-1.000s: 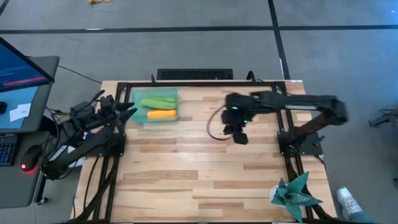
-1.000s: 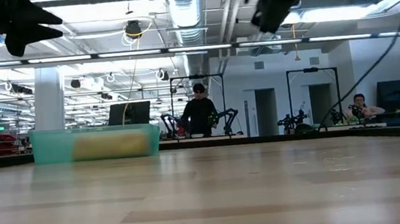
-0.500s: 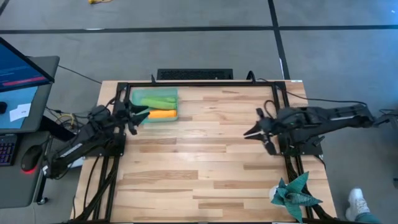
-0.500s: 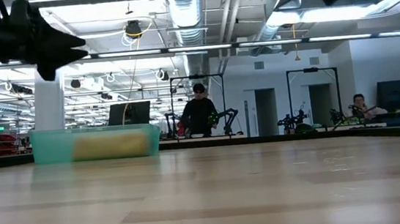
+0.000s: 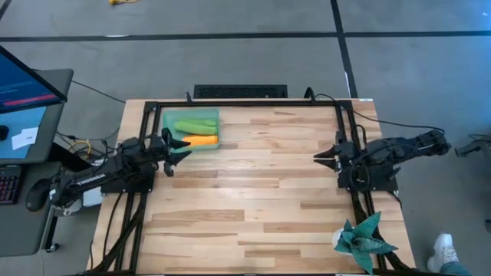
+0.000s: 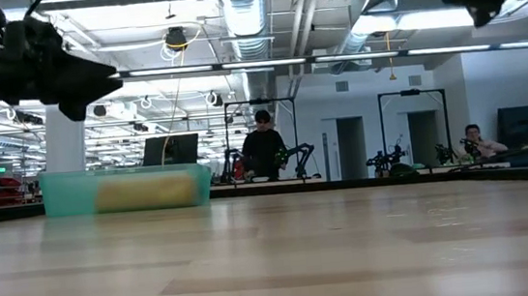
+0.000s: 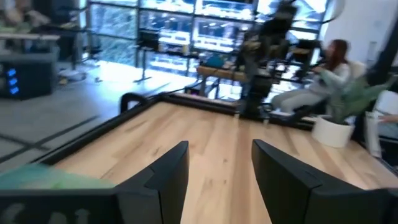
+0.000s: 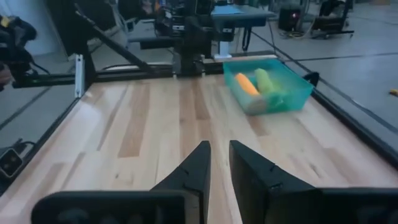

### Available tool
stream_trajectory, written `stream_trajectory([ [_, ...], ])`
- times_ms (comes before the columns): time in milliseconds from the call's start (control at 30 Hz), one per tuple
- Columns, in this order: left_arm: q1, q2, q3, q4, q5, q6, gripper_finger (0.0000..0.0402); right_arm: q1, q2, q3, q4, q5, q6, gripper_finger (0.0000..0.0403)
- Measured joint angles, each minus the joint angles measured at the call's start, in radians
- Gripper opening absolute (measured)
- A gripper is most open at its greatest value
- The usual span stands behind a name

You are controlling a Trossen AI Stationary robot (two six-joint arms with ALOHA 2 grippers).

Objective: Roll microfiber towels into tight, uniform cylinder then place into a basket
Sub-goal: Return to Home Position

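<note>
Finding: the task appeared complete. The lime green microfiber towel and the bright orange microfiber towel each lay rolled into a cylinder, side by side inside the shallow translucent teal-green plastic basket. No cloth was seen loose on the light wooden table. Roll tightness could not be judged closely; the green one looked somewhat longer than the orange one.

The left gripper hung above the table with its fingers spread and nothing between them; the basket sat just ahead of and beside its tips. The right gripper hung well apart from the basket, facing it across the table, its fingers narrowly parted and empty.

Remaining work, in my judgement: only parking both arms.

Surroundings: a spiky teal star-shaped plant stood to one side of the right gripper near that arm's base, out of reach of either path. People stood and sat in the room beyond. Nothing obstructed either arm.
</note>
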Motion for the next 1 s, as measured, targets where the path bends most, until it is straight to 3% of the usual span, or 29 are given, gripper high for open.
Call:
stream_trajectory([
  [167,-0.104,0.0,-0.001,0.026,-0.01,0.038,0.014,0.033,-0.074,-0.133,0.096,0.017,0.025,0.0079],
  [500,-0.309,0.0,-0.002,0.019,-0.087,0.114,0.0008,0.035,-0.104,-0.357,0.322,0.065,0.039,0.0079],
  [767,-0.388,0.0,-0.003,0.015,-0.223,0.168,0.0001,0.037,-0.089,-0.423,0.408,0.062,0.047,0.0079],
  [1000,-0.393,0.0,-0.004,-0.015,-0.242,0.203,0.0002,0.035,-0.091,-0.423,0.422,0.063,-0.003,0.0079],
])
